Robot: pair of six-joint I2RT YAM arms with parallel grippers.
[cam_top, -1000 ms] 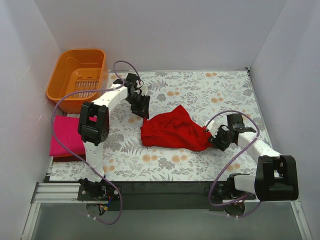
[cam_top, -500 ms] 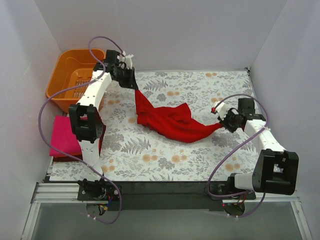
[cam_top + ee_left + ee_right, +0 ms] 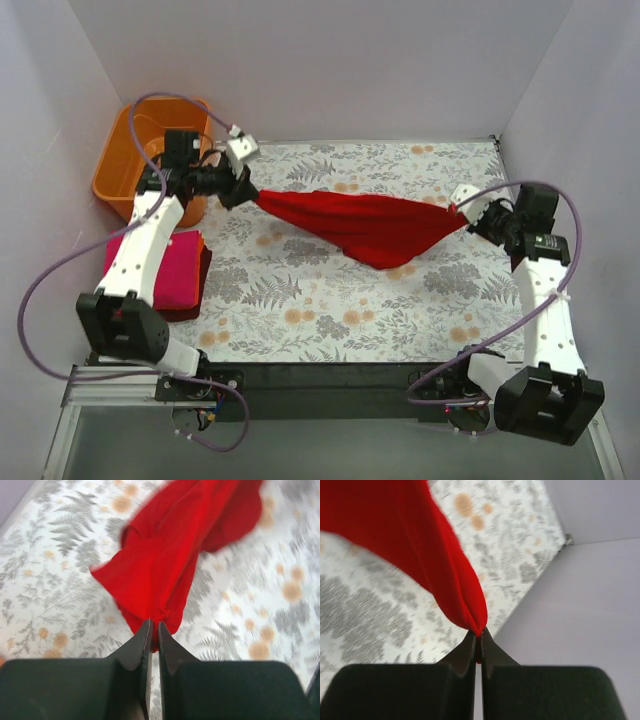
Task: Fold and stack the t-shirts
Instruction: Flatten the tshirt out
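A bright red t-shirt (image 3: 365, 225) hangs stretched in the air between both grippers, sagging in the middle over the floral cloth (image 3: 330, 300). My left gripper (image 3: 243, 190) is shut on its left end, near the basket; the left wrist view shows red cloth (image 3: 170, 555) pinched between the jaws (image 3: 154, 627). My right gripper (image 3: 470, 217) is shut on its right end, near the right wall; red cloth (image 3: 415, 540) runs from its jaws (image 3: 478, 636). A folded magenta-pink t-shirt (image 3: 175, 270) lies on a dark red one (image 3: 188, 312) at the left edge.
An orange plastic slotted basket (image 3: 115, 165) stands at the back left, behind my left arm. White walls close the back and both sides. A black rail (image 3: 330, 375) runs along the table's near edge.
Both grippers have lifted and pulled apart, the left toward the basket, the right toward the right wall. The red t-shirt went from a crumpled heap on the cloth to a taut raised span.
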